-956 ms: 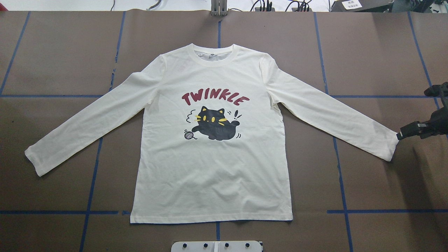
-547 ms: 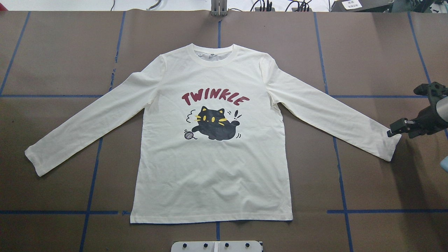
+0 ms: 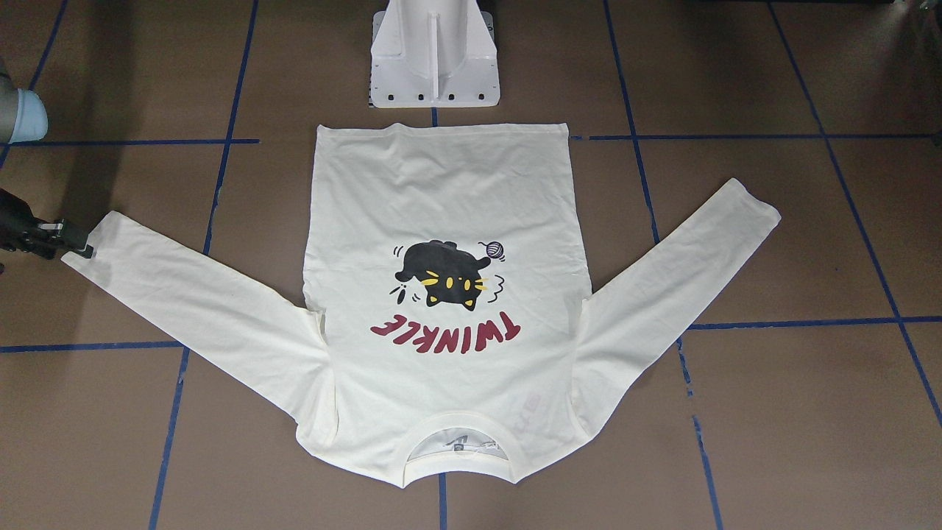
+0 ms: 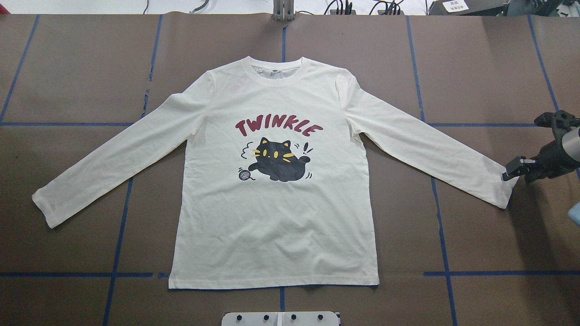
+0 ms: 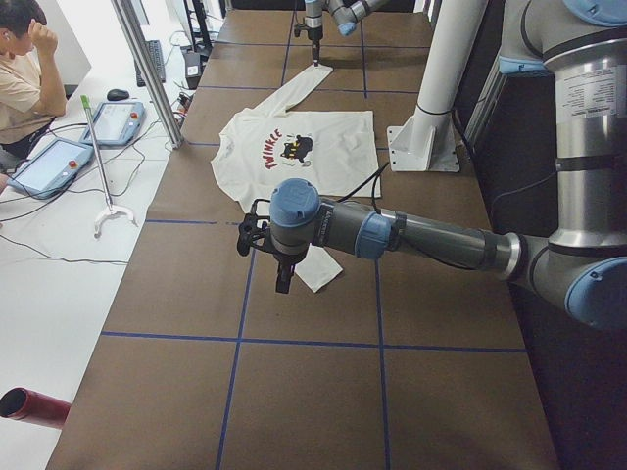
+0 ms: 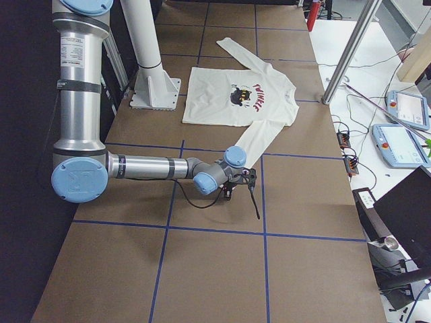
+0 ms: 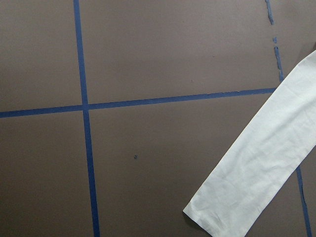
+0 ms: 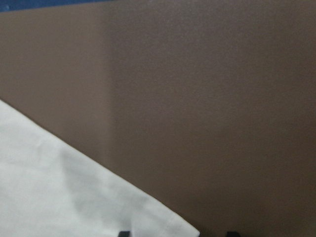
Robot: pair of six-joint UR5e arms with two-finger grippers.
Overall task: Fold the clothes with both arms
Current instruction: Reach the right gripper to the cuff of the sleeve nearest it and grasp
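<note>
Shirt (image 4: pixel 276 217) is lying flat, print up, in the middle of the counter (image 4: pixel 68 68), sleeves spread out to both sides. Looks like light, floppy cotton, so it'll probably sag if pinched in one spot. I'd go for the cuffs. Right arm (image 4: pixel 555 156) has its jaws parted around the right cuff corner. Left arm (image 5: pixel 421 235) hangs near the left cuff, can't tell about its jaws.

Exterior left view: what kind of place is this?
Most likely a robotics lab: a brown table marked into squares with blue tape, two teach pendants with cables beside it, and a jointed robot arm by a white pedestal.
</note>
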